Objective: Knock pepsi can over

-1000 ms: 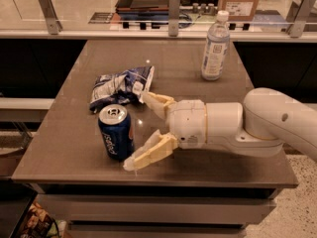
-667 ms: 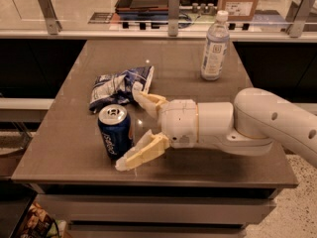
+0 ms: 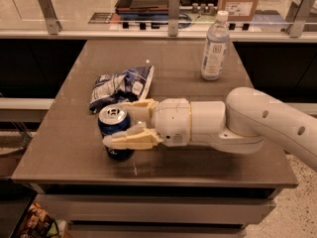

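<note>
Gripper (image 3: 114, 124) closes in at the front-left of the table (image 3: 168, 63), its two cream fingers (image 3: 130, 140) now bracketing the pepsi can (image 3: 113, 116), one lying across the can's near side and the other tucked behind it. A second ago I had those fingers splayed wide, with the can only beginning to enter the gap; they have since pushed forward and narrowed until they appear to clasp it lightly. The can still stands upright, so I judge the knock-over not yet done, though with this hold a roll of the wrist or a sideways shove should tip it. The white arm (image 3: 257, 123) reaches in from the right, low over the tabletop. Behind the can and close to it lies a crumpled blue-and-white snack bag (image 3: 119, 86); what it holds I cannot tell. Well apart, at the far right, stands a clear bottle (image 3: 214, 46) with its white cap on; how full it is I cannot tell. The can shows its silver top, and whether it has been opened I cannot make out.
</note>
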`<control>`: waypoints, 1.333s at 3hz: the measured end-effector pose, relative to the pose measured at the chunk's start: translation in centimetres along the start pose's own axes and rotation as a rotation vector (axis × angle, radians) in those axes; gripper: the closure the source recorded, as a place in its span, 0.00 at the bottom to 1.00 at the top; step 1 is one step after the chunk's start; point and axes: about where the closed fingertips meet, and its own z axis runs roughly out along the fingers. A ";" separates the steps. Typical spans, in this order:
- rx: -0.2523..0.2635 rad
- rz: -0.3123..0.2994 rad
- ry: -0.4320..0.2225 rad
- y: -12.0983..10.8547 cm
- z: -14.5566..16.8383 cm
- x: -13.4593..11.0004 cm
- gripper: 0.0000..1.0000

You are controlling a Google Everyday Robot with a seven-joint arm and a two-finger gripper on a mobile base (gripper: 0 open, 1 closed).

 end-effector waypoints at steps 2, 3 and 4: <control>-0.008 -0.005 0.001 0.3 0.4 -0.2 0.87; -0.011 -0.007 0.002 0.4 0.5 -0.3 1.00; -0.008 -0.008 0.020 0.3 0.4 -0.5 1.00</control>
